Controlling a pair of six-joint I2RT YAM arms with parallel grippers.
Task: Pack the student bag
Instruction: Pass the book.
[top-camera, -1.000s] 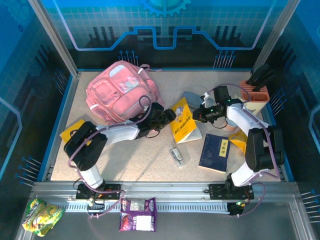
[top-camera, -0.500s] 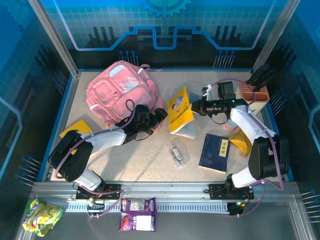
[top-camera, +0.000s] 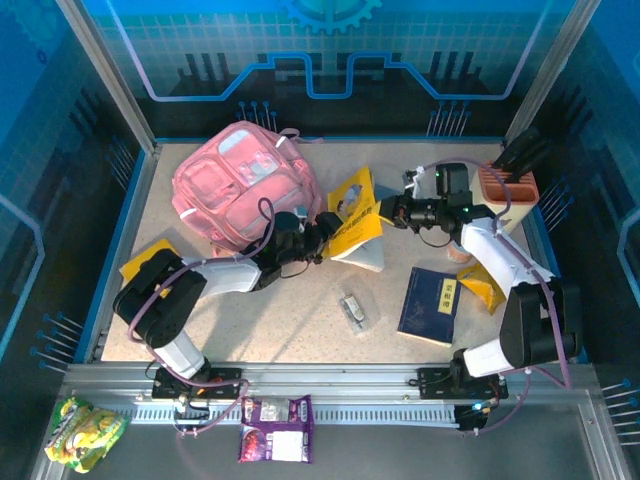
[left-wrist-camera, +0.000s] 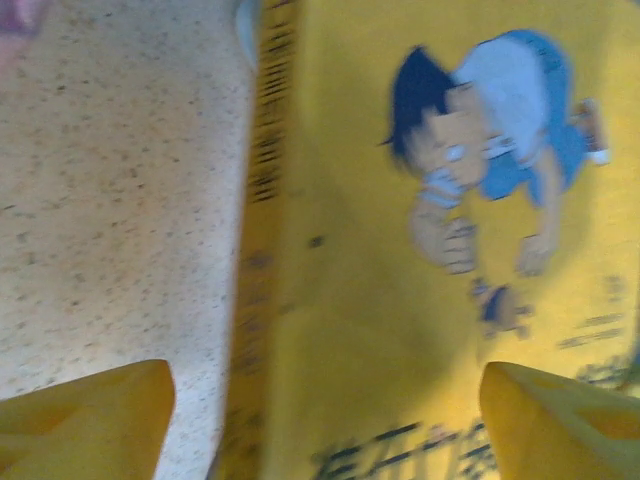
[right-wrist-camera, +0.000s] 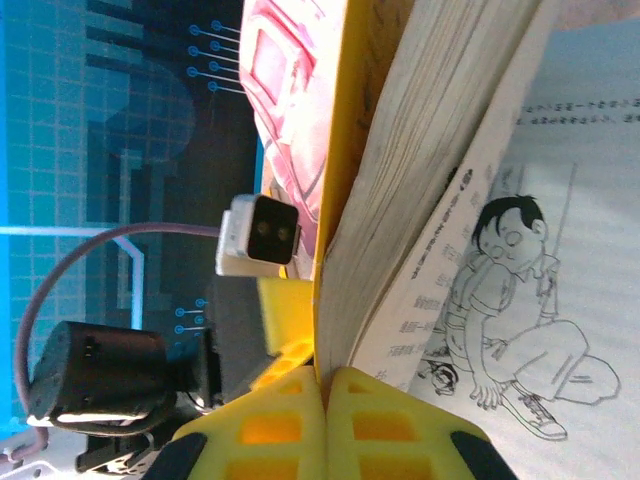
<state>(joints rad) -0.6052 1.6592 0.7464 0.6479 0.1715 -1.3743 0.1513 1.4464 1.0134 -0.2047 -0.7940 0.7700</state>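
Observation:
The pink student bag (top-camera: 240, 190) lies at the back left of the table, and a strip of it (right-wrist-camera: 290, 70) shows past the book. A yellow book (top-camera: 356, 228) with a cartoon boy on its cover (left-wrist-camera: 440, 250) is tipped up on edge, its white pages fanning open (right-wrist-camera: 470, 220). My right gripper (top-camera: 386, 212) is shut on the book's cover edge (right-wrist-camera: 325, 400). My left gripper (top-camera: 325, 228) stands open right beside the book, between it and the bag, its yellow fingertips (left-wrist-camera: 90, 420) wide apart in front of the cover.
A dark blue book (top-camera: 430, 305) and a yellow packet (top-camera: 480, 285) lie at the right. A small clear packet (top-camera: 355, 308) sits mid-table, a yellow item (top-camera: 150, 262) at the left, an orange holder (top-camera: 508, 185) at the back right. Snack packets (top-camera: 275, 425) rest on the front rail.
The right gripper has swung the yellow book up and left toward the bag, and its pages have fanned open. The left gripper has stayed close beside it, its jaws widening then narrowing a little.

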